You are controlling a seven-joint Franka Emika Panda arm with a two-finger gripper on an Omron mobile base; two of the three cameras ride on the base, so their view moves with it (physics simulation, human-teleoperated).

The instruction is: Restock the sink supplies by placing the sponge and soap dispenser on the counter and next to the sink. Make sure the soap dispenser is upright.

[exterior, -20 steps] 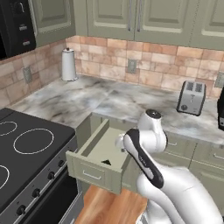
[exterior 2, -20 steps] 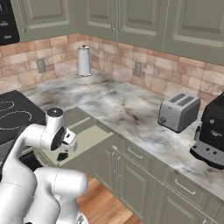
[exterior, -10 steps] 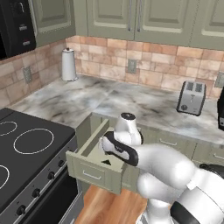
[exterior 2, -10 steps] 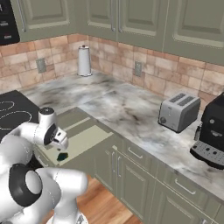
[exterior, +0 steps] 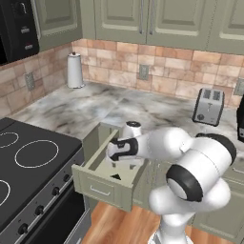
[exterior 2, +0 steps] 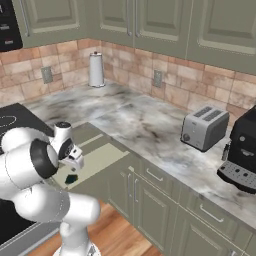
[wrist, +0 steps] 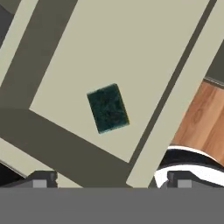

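The sponge [wrist: 107, 108] lies flat on the floor of an open drawer [wrist: 131, 48], dark green side up. It also shows as a small dark patch near the drawer's front, sponge [exterior: 116, 177] and sponge [exterior 2: 71, 178]. My gripper [wrist: 111, 178] hangs above the drawer, open, with its fingertips [wrist: 41, 178] spread wide and nothing between them. The sponge sits ahead of the tips, untouched. From the base, the gripper [exterior: 117, 156] points down into the drawer [exterior: 102, 183]. The marble counter [exterior: 95, 109] runs behind it. The soap dispenser and the sink are out of view.
A black stovetop [exterior: 28, 162] borders the drawer on the left. On the counter [exterior 2: 150, 125] stand a toaster [exterior 2: 204, 127], a coffee machine [exterior 2: 245, 150] and a paper towel roll [exterior: 75, 70]. Wood floor [wrist: 199, 118] lies below the drawer front.
The arm has swung leftward, its elbow rising, so the hand now hovers over the open drawer. The gripper has stayed open, and the sponge has not moved.
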